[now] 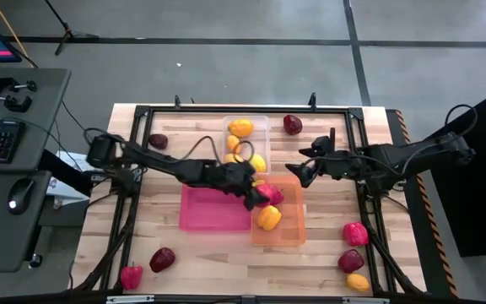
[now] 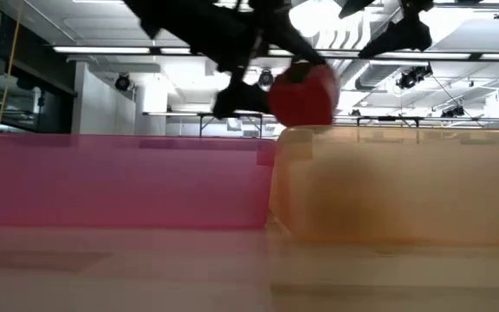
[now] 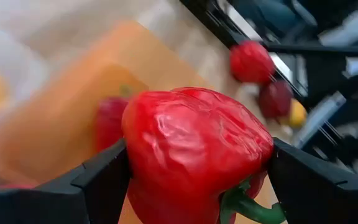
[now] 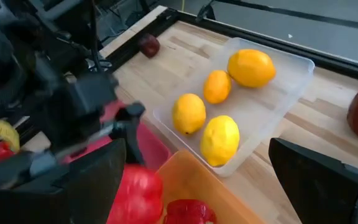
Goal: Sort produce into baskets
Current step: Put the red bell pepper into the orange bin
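Your left claw (image 3: 194,168) is clamped on a red bell pepper (image 3: 194,152), one finger (image 3: 95,186) on each flank. In the left wrist view the pepper's green stem (image 3: 247,208) points back toward the camera and downward, so its long axis runs roughly along the claw's reach. From above, the pepper (image 1: 268,195) hangs over the orange basket (image 1: 289,230), at the basket's edge nearest the pink basket (image 1: 213,209), mid-tabletop. The left arm stretches from the tabletop's left edge toward the centre, nearly level.

The low view shows the pepper (image 2: 301,94) clear above the orange basket's rim (image 2: 397,186) (not touching it); the overhead view cannot settle that height.

Your right claw (image 1: 300,171) hovers with fingers apart, holding nothing, near the clear basket (image 1: 264,127), its arm reaching in from the right edge. Its wrist view shows four yellow-orange pieces (image 4: 219,140) in the clear basket, and another red pepper (image 4: 188,211) already in the orange basket.
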Controlling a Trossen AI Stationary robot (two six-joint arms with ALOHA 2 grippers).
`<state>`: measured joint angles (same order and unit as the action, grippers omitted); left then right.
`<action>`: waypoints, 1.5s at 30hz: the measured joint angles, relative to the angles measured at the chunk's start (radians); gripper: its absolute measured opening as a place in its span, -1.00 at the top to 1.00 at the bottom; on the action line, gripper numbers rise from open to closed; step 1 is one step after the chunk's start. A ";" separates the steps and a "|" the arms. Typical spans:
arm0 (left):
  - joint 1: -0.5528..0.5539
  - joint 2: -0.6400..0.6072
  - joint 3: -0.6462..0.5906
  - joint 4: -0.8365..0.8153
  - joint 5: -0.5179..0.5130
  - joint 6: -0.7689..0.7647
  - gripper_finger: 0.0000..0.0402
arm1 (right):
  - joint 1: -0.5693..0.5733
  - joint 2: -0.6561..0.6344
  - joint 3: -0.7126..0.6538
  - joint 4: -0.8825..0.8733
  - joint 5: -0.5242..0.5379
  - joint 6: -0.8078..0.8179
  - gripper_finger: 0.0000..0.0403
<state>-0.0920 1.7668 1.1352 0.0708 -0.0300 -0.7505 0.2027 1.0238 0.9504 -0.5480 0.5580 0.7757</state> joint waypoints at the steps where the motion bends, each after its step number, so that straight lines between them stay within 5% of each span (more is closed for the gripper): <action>1: 0.001 0.021 0.020 -0.003 0.037 0.004 -0.54 | 0.004 -0.003 0.000 -0.010 0.005 0.009 -0.90; 16: 0.059 0.060 0.056 -0.016 0.063 0.037 -0.67 | 0.026 0.009 0.000 -0.055 0.059 0.061 -0.90; 26: 0.079 0.060 0.056 0.013 0.139 0.067 -0.97 | 0.026 0.006 0.000 -0.054 0.059 0.054 -0.90; 34: 0.092 0.000 0.056 0.131 0.182 0.130 -0.97 | 0.056 -0.101 0.000 -0.039 0.058 0.032 -0.90; 40: 0.137 -0.127 0.056 -0.061 0.173 0.237 -0.97 | 0.126 -0.155 0.000 -0.045 0.057 0.140 -0.90; 45: 0.151 -0.249 0.056 -0.253 0.079 0.350 -0.97 | 0.218 -0.112 0.000 -0.063 -0.050 0.287 -0.90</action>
<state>0.0589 1.5179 1.1915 -0.1821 0.0490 -0.4003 0.4208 0.9114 0.9508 -0.6114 0.5077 1.0630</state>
